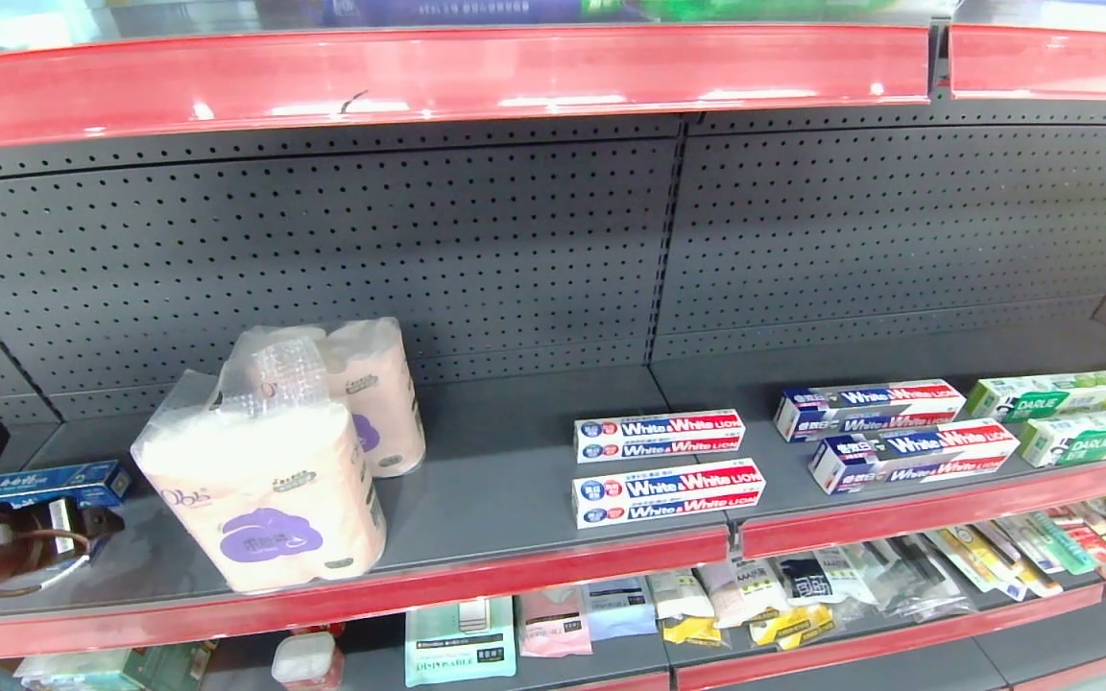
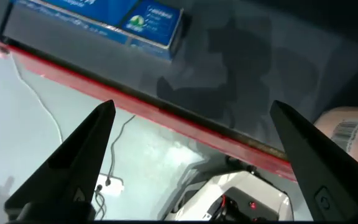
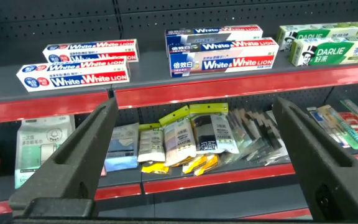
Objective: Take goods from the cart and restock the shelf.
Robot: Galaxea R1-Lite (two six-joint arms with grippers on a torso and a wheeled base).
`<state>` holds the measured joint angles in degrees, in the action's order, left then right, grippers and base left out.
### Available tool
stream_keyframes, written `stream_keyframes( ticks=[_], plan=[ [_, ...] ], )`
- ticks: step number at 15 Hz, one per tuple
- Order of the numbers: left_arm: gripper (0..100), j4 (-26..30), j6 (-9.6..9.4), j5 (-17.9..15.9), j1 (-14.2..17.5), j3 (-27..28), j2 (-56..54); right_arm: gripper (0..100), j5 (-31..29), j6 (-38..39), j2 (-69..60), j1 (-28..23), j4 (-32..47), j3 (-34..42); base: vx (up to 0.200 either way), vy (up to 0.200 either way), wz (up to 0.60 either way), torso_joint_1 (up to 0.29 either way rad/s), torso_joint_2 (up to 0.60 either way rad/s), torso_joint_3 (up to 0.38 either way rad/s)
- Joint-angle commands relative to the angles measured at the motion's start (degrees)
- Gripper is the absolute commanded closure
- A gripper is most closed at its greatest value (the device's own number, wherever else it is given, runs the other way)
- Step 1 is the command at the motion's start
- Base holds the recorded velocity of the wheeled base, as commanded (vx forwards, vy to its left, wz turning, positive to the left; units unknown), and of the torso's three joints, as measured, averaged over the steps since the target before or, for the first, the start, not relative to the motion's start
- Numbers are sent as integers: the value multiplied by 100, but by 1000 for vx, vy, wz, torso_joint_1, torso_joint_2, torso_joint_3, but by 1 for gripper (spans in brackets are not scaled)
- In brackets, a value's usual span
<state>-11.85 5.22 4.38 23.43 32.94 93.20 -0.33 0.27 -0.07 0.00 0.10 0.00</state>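
The grey metal shelf (image 1: 515, 451) with a perforated back wall and a glossy red front strip (image 1: 515, 566) crosses the whole head view. On its left part stands a big pack of cream toilet paper rolls in clear plastic wrap (image 1: 270, 489), close to the front strip. A second, narrower pack of the same rolls (image 1: 375, 393) stands just behind it, touching it.

In the middle of the shelf two long white, red and blue toothpaste boxes (image 1: 668, 491) lie flat, one behind the other. Two more boxes of that kind (image 1: 913, 454) lie in the next bay to the right. Beside these, at the right edge, lie green and white toothpaste boxes (image 1: 1047, 393). A small blue carton (image 1: 49, 483) lies flat at the far left of the shelf, well apart from the toilet paper. On the lower shelf there are many small flat packets (image 1: 803, 585), laid in rows.

The left gripper (image 2: 191, 106) hangs before the red front strip, near the blue carton; its fingers are spread wide and hold nothing. The right gripper (image 3: 196, 102) is also released and empty, in front of the bay with the toothpaste boxes.
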Motion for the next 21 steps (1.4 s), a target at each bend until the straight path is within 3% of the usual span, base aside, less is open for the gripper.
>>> stream_keyframes(
  ticks=[1, 6, 10, 21],
  plan=[
    [0, -46, 6, -69, -58, 90, 296, 0, -2, 0, 16, 0, -1, 0, 0, 0, 0, 0, 0, 0],
    [0, -81, -12, -350, -84, 107, 524, 0, -2, 0, 7, 0, -1, 0, 0, 0, 0, 0, 0, 0],
    [0, -89, -232, -394, -137, 204, 665, 0, -2, 0, 16, 0, -1, 0, 0, 0, 0, 0, 0, 0],
    [0, -309, -223, -394, -638, 283, 972, 0, -2, 0, 16, 0, -1, 0, 0, 0, 0, 0, 0, 0]
  ],
)
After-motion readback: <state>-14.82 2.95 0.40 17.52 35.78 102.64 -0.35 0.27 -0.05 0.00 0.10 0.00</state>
